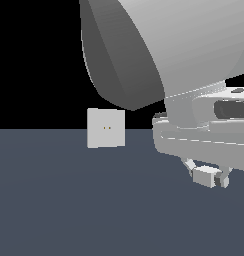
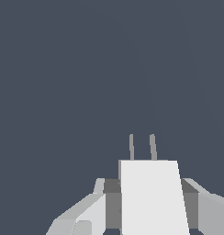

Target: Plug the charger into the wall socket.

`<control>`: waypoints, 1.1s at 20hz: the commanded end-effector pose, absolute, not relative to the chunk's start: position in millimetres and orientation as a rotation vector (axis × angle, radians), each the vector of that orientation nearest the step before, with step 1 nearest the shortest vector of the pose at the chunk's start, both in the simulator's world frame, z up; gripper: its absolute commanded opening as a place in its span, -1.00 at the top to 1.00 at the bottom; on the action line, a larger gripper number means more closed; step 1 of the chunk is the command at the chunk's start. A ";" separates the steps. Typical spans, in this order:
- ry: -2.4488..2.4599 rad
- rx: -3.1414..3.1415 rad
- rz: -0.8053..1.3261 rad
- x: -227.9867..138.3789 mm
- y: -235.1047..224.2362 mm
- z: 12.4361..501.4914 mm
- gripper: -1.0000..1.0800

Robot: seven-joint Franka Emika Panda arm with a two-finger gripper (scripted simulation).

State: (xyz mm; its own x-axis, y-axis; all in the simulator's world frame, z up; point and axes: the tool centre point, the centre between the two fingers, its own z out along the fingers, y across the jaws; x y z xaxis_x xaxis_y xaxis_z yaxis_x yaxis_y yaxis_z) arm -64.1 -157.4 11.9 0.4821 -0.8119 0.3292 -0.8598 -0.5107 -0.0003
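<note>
Tool [image 1: 210,176] fingers [image 2: 84,215] are clamped on the charger [image 2: 153,197], its two prongs [image 2: 142,147] jutting forward; the wall socket [image 1: 106,128] stands upright, well apart toward the exterior view's left.

Non-task stuff: just the table [image 1: 69,200], a flat, plain slate-blue surface with no markings or texture. In the exterior view it fills the lower half of the frame, up to a straight horizon line. Above that line, the background [image 1: 34,60] is solid black. In the wrist view the same slate-blue surface fills nearly the whole frame.
</note>
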 end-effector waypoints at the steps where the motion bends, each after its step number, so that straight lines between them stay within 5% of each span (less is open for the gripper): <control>1: -1.456 2.560 0.434 -63.9 -157.6 11.9 1.00; 22: -0.850 2.880 0.501 -23.2 -111.0 43.0 1.00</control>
State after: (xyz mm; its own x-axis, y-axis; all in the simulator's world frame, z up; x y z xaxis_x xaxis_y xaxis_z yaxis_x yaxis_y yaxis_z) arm -27.2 -117.3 38.9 0.7613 -0.5548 0.3356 -0.5889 -0.8082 -0.0002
